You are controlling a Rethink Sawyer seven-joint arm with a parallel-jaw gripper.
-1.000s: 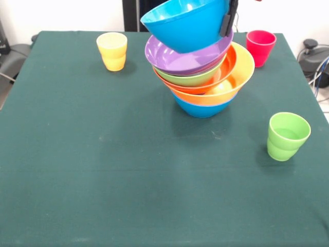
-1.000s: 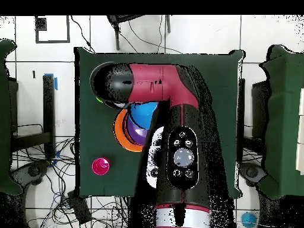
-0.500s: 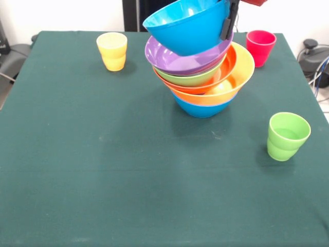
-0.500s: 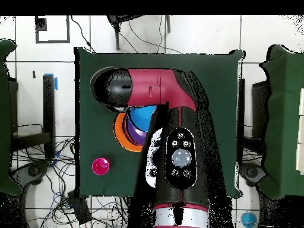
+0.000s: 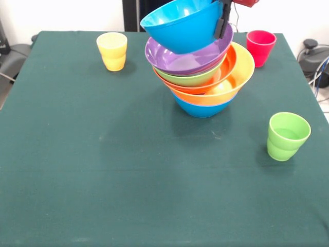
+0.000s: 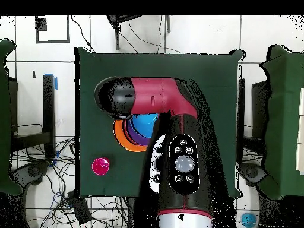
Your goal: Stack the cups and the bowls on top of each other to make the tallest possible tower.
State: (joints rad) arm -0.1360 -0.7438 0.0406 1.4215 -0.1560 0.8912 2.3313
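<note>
A tilted blue bowl (image 5: 182,25) hangs over the tower (image 5: 205,77), its underside low in the wide purple bowl (image 5: 187,59); I cannot tell if they touch. My gripper (image 5: 220,30) is shut on the blue bowl's right rim, with one black finger showing outside the wall. Under the purple bowl lie a lime green (image 5: 190,78), an orange-red (image 5: 231,64), a yellow-orange (image 5: 241,72) and a blue bowl (image 5: 203,108). Three cups stand apart: yellow (image 5: 112,50), red-pink (image 5: 260,46) and light green (image 5: 288,135). In the overhead view the arm (image 6: 154,98) covers most of the tower; the blue bowl (image 6: 142,123) shows.
The green cloth-covered table (image 5: 103,180) carries everything. In the overhead view the red-pink cup (image 6: 100,166) stands near the table's lower left corner. Cables and grey gear (image 5: 313,56) lie off the table's right edge in the front view.
The held blue bowl and the black finger have shifted slightly left after a small drift right. In the overhead view the arm's dark joint moved a little down and right.
</note>
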